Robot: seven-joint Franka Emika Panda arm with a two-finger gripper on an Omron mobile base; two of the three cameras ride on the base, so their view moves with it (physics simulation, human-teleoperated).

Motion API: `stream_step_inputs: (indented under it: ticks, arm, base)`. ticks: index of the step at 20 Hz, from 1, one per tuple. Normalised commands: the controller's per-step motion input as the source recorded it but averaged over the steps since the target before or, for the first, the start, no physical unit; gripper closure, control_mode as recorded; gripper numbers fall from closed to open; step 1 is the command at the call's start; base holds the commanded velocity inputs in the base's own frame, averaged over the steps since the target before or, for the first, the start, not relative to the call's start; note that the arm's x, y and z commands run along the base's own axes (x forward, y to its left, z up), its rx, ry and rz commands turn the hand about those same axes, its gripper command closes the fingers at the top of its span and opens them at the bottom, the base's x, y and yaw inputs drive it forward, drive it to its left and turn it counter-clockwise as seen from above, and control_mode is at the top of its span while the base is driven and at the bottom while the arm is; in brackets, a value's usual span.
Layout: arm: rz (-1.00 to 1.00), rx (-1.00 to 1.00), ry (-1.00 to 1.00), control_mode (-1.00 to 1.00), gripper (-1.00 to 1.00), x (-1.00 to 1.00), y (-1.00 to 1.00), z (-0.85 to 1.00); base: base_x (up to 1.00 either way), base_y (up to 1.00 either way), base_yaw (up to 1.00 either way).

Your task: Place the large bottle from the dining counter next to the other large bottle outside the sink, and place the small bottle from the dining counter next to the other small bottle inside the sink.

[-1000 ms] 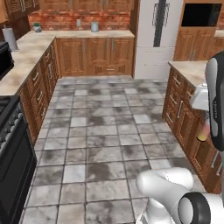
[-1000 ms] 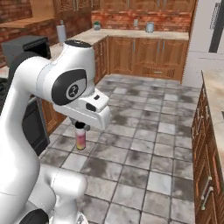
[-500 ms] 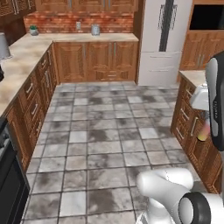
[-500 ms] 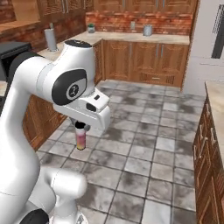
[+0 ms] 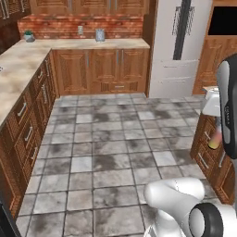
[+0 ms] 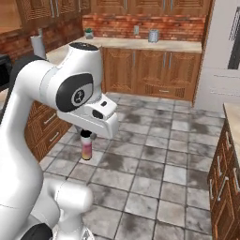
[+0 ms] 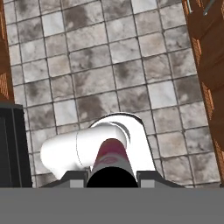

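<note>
The tool (image 6: pixel 86 136) is closed on a bottle (image 6: pixel 86 146) with a dark cap and a pink body fading to yellow-orange; the bottle hangs upright directly below the tool, gripped at the cap end, above the tiled floor (image 6: pixel 154 173); whether it is the large or the small one cannot be told from these views. In the hand view the bottle (image 7: pixel 110 159) runs straight out from between the fingers. Judged rigid, smooth and probably slippery; a hold just under the cap is narrow, so swing during travel is the risk; a lower hold on the body would sit firmer. Surroundings: wooden cabinets (image 5: pixel 99 69) and a beige countertop (image 5: pixel 28 60) well ahead of the tool; a pale fridge (image 5: pixel 178 46) ahead and to 1 side; nothing stands close to the tool.
</note>
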Motion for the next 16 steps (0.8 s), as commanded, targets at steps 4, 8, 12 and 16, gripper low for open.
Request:
stream_step_inputs:
  ticks: [4, 8, 12, 16]
  arm:
    - [0.0, 0.0, 0.0, 1.0, 1.0, 0.0, 0.0, 0.0]
    - [0.0, 0.0, 0.0, 1.0, 1.0, 0.0, 0.0, 0.0]
    - [0.0, 0.0, 0.0, 1.0, 1.0, 0.0, 0.0, 0.0]
    - [0.0, 0.0, 0.0, 1.0, 1.0, 0.0, 0.0, 0.0]
  base:
    - [0.12, 0.09, -0.24]
    - [0.0, 0.0, -0.25]
    - [0.0, 0.0, -0.25]
    - [0.0, 0.0, -0.25]
